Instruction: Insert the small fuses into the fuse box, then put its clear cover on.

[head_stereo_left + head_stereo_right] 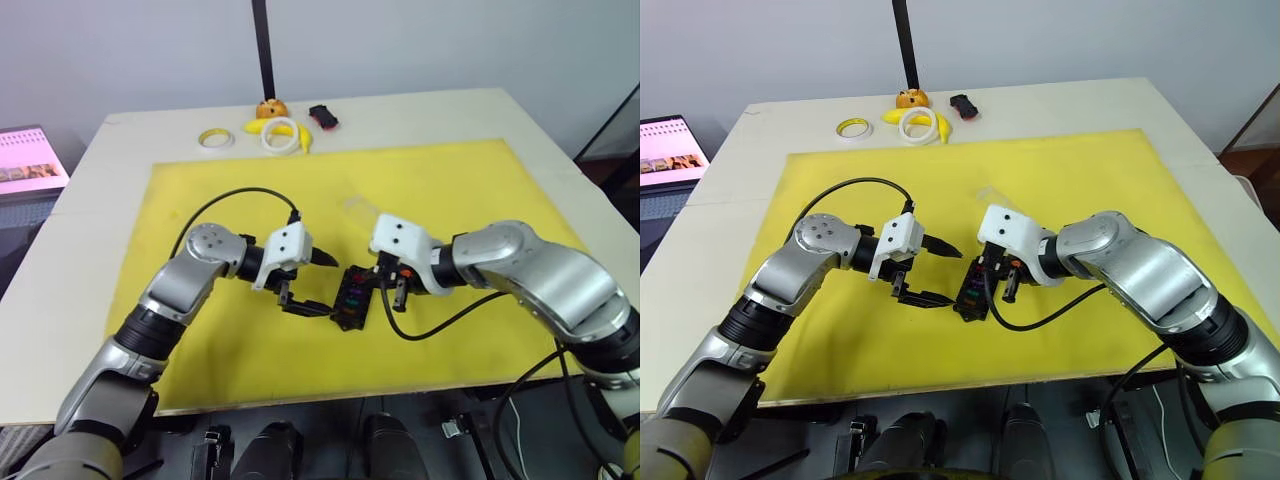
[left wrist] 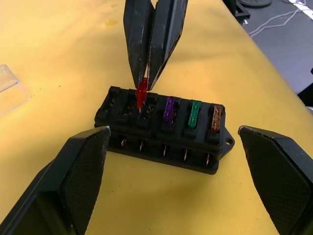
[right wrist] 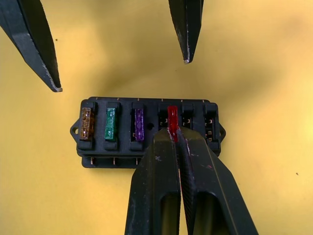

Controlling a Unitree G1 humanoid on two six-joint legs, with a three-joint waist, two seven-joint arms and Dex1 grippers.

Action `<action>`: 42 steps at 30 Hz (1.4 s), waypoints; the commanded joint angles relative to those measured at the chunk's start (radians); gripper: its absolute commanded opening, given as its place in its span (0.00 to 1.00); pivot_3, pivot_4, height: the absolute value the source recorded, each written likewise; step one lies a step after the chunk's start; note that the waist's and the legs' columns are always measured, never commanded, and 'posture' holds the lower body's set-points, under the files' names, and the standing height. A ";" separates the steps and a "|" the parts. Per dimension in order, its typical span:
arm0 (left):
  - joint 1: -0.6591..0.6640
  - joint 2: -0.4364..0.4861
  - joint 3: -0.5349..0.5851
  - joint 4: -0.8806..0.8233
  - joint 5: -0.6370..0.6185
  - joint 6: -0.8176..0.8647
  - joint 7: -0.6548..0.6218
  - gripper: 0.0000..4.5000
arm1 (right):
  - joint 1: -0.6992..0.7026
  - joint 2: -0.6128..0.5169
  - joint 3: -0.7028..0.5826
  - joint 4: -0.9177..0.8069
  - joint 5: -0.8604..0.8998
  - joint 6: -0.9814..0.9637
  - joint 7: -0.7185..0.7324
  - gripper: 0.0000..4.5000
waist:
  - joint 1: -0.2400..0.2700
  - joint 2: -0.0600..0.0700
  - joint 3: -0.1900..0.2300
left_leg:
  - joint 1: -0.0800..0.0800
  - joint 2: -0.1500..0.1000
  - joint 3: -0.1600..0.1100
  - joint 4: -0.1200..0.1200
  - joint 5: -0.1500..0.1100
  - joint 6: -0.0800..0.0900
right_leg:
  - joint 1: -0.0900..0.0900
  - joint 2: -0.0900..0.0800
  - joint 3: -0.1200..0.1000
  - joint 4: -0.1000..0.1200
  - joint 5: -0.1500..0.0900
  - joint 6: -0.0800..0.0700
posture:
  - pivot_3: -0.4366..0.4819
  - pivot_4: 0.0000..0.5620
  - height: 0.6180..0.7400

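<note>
Table carries yellow mat; both arms bent inward, meeting mid-mat, near side. Fuse box lies flat btwn them, long axis running near-left to far-right. Left gripper: fingers spread wide, either side of box, not touching. Right gripper: fingers pressed together, pinching red fuse upright, blades at a slot. Purple fuse, green fuse, orange fuse seated in row. Clear cover on mat, far of box.

Even, bright overhead light falls on the yellow mat, with soft, short shadows under both arms. In the right wrist view a diffuse dark shadow lies on the mat around the fuse box. The near black fingers in the left wrist view are slightly soft; the fuses stay sharp. No harsh glare.
</note>
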 commanded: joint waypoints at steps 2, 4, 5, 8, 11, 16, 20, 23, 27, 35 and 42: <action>-0.001 0.008 0.026 -0.038 -0.006 -0.002 0.001 0.98 | -0.001 -0.004 -0.004 -0.009 -0.013 -0.015 0.009 0.00 | 0.000 0.000 0.000 | 0.000 0.000 0.000 0.000 0.000 0.000 | 0.000 0.000 0.000 0.000 0.000 0.000 | 0.48 0.27 1.00; -0.001 0.008 0.026 -0.040 -0.007 -0.001 0.002 0.98 | 0.000 -0.004 0.000 -0.010 -0.016 -0.015 0.012 0.00 | 0.000 0.000 0.000 | 0.000 0.000 0.000 0.000 0.000 0.000 | 0.000 0.000 0.000 0.000 0.000 0.000 | 0.48 0.27 1.00; 0.000 0.008 0.026 -0.040 -0.007 -0.001 0.003 0.98 | 0.001 -0.005 0.003 -0.010 -0.017 -0.015 0.014 0.00 | 0.000 0.000 0.000 | 0.000 0.000 0.000 0.000 0.000 0.000 | 0.000 0.000 0.000 0.000 0.000 0.000 | 0.48 0.27 1.00; 0.001 0.007 0.027 -0.043 -0.007 -0.001 0.004 0.98 | 0.000 -0.005 0.012 -0.008 -0.024 -0.017 0.017 0.00 | 0.000 0.000 0.000 | 0.000 0.000 0.000 0.000 0.000 0.000 | 0.000 0.000 0.000 0.000 0.000 0.000 | 0.48 0.27 1.00; 0.002 0.007 0.026 -0.045 -0.007 -0.001 0.005 0.98 | -0.004 -0.004 0.022 0.000 -0.036 -0.020 0.019 0.00 | 0.001 0.000 0.000 | 0.000 0.000 0.000 0.000 0.000 0.000 | 0.000 0.000 0.000 0.000 0.000 0.000 | 0.48 0.27 1.00; 0.004 0.008 0.026 -0.049 -0.008 0.002 0.007 0.98 | -0.011 0.001 0.023 0.010 -0.045 -0.022 0.024 0.00 | 0.001 0.000 0.000 | 0.000 0.000 0.000 0.000 0.000 0.000 | 0.000 0.000 0.000 0.000 0.000 0.000 | 0.48 0.27 1.00; 0.008 0.010 0.027 -0.053 -0.008 0.003 0.009 0.98 | -0.022 0.004 0.005 0.002 -0.032 -0.001 0.034 0.00 | 0.001 0.000 0.000 | 0.000 0.000 0.000 0.000 0.000 0.000 | 0.000 0.000 0.000 0.000 0.000 0.000 | 0.48 0.27 1.00; 0.009 0.010 0.027 -0.054 -0.007 0.002 0.009 0.98 | -0.035 0.005 -0.006 -0.001 -0.025 0.014 0.041 0.00 | 0.001 0.000 0.000 | 0.000 0.000 0.000 0.000 0.000 0.000 | 0.000 0.000 0.000 0.000 0.000 0.000 | 0.48 0.27 1.00; 0.010 0.009 0.027 -0.053 -0.007 -0.001 0.009 0.98 | -0.042 0.009 -0.016 -0.003 -0.020 0.030 0.042 0.00 | 0.000 0.000 0.000 | 0.000 0.000 0.000 0.000 0.000 0.000 | 0.000 0.000 0.000 0.000 0.000 0.000 | 0.48 0.27 1.00; 0.009 0.007 0.026 -0.049 -0.006 -0.004 0.008 0.98 | -0.039 0.000 -0.014 -0.006 -0.022 0.033 0.039 0.00 | 0.001 0.000 0.000 | 0.000 0.000 0.000 0.000 0.000 0.000 | 0.000 0.000 0.000 0.000 0.000 0.000 | 0.48 0.27 1.00; 0.009 0.008 0.026 -0.051 -0.007 -0.001 0.009 0.98 | -0.036 0.001 0.003 0.016 -0.040 0.013 0.036 0.00 | 0.000 0.000 0.000 | 0.000 0.000 0.000 0.000 0.000 0.000 | 0.000 0.000 0.000 0.000 0.000 0.000 | 0.48 0.27 1.00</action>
